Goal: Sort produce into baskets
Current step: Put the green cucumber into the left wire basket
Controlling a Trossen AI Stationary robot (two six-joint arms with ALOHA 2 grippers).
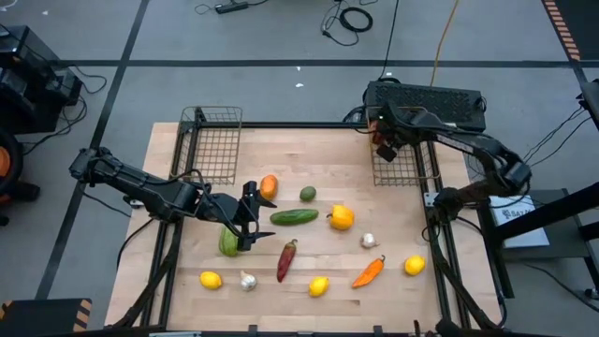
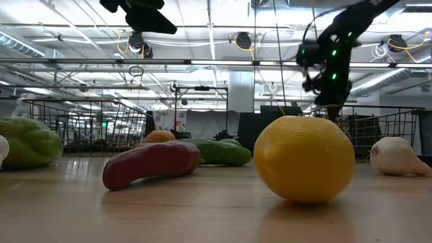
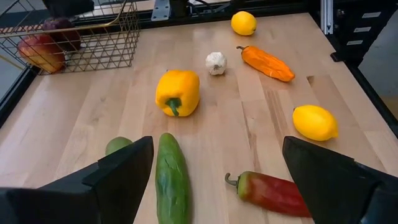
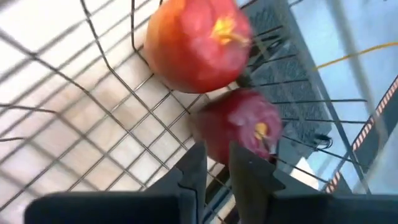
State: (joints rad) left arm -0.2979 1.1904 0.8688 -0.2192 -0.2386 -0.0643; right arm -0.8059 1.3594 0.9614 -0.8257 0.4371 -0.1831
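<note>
- The table (image 1: 393, 234) carries two wire baskets at its far edge: the left basket (image 1: 213, 140) and the right basket (image 1: 398, 164).
- The right tool (image 4: 214, 165), fingers nearly together and holding nothing, hangs over the right basket, where two red apples (image 4: 199, 43) lie.
- The left tool (image 1: 245, 217), fingers wide apart and empty, hovers near the cucumber (image 1: 294, 217) and green squash (image 1: 228, 242).
- A yellow pepper (image 3: 178, 92), red chilli (image 1: 286, 259), lemons (image 3: 315, 122) and garlic (image 3: 216, 63) lie loose on the table.

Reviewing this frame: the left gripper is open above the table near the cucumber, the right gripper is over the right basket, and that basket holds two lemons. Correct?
Not quite. The right basket holds two red apples, not lemons, as the right wrist view shows. The rest stands: the left gripper is open near the cucumber, and the right gripper is over that basket.
</note>
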